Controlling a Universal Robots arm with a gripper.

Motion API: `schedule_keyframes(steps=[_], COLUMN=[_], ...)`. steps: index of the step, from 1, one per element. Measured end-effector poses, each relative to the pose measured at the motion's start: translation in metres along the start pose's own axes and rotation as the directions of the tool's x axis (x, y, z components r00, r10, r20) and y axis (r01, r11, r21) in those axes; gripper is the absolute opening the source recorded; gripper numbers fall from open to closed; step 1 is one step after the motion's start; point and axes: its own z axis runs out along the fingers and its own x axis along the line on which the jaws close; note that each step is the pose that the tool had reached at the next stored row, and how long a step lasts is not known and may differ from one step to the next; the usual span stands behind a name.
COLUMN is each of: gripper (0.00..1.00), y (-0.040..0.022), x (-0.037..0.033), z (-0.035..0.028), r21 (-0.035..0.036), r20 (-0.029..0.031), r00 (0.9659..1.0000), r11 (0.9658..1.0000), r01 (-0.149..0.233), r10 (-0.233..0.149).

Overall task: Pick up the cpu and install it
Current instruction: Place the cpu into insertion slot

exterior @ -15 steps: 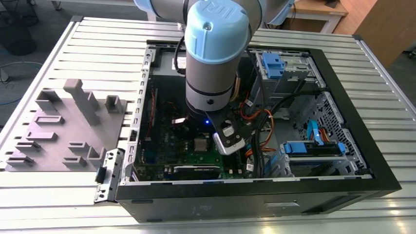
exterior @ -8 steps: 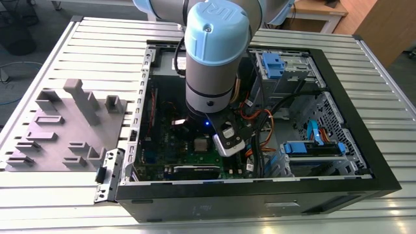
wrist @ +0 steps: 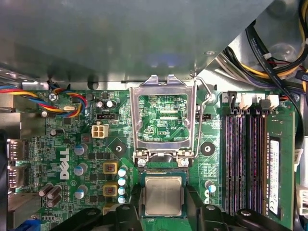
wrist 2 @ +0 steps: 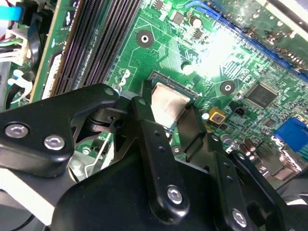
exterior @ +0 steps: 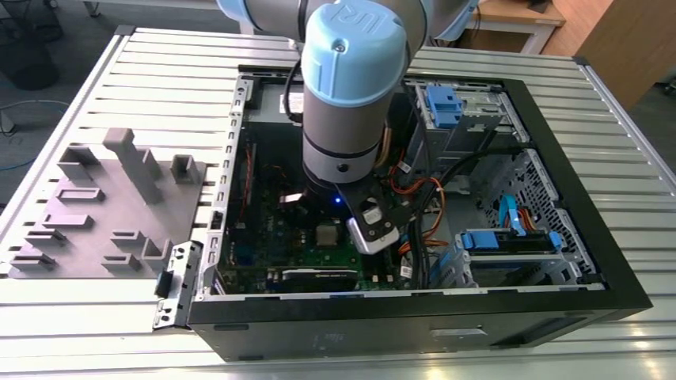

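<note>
A: The gripper (wrist: 163, 192) hangs low over the motherboard (wrist: 67, 159), inside the open PC case (exterior: 423, 336). We read it as released: jaws apart, nothing held.
B: Agreed. Its fingers (wrist 2: 144, 125) stand either side of the cpu (wrist: 163, 196). In the first wrist view we see a thin strip of socket (wrist: 163, 172) btwn the chip and each finger.
A: So where do we put the cpu?
B: Flat in the socket, metal top up, edges square w/ the frame. The load plate (wrist: 144, 91) is tipped up and open just beyond it.
A: Whether a finger touches the chip's rim, we can't tell. In the second wrist view one finger overlaps its edge.
B: Noted. Memory slots (wrist: 240, 159) run beside the socket, w/ one green module (wrist: 274, 163) on the side away from it.
A: In the exterior view the arm (exterior: 349, 103) drops into the case from above. The grey moulded tray (exterior: 95, 222) lies on the slatted table (exterior: 169, 71), just beside the case on the exterior view's left.
B: And we see orange cables (exterior: 417, 194) near the arm's wrist.
</note>
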Motion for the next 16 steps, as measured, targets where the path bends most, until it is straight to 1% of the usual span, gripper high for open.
schedule_keyframes(steps=[3,7,14,16], gripper=[0.48,0.48,0.48,0.48], y=[0.0001,0.0001,0.0001,0.0001], x=[-0.0009,-0.0012,-0.0012,-0.0012], z=[-0.0009,-0.0059,-0.0066,-0.0099], r21=[0.0002,0.0001,0.0002,-0.0008], r20=[-0.0003,-0.0008,-0.0009,-0.0009], r00=[1.0000,1.0000,1.0000,1.0000], r11=[1.0000,1.0000,1.0000,1.0000], r01=[0.000,0.000,0.000,0.000], r10=[0.000,0.000,0.000,0.000])
